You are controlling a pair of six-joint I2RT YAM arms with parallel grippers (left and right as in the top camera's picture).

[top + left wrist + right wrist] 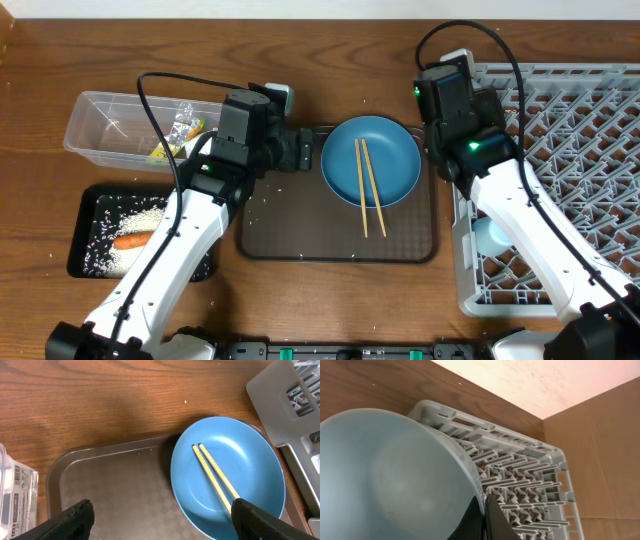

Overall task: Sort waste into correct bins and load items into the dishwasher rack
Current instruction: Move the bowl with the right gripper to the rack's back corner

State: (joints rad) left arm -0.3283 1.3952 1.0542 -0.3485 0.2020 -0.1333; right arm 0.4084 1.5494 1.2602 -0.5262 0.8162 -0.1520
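Overhead: fixed, straight down, far out. The blue plate (371,160) sits near frame centre, with the dishwasher rack (560,180) to its right and the clear tub (100,110) and black tray (80,200) to its left.
Left wrist: close above the plate, facing down, plate right of frame. Shares plate, chopsticks (215,477) and brown tray (110,480) with overhead.
Right wrist: hard up against a light blue bowl (385,480), facing low across the rack behind it. Shares the rack with overhead.

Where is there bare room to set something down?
The serving tray is bare left of the blue plate. Bare table lies along the far edge between clear tub and rack. Crowded: the black tray, with rice and carrot. The right gripper holds the light blue bowl.
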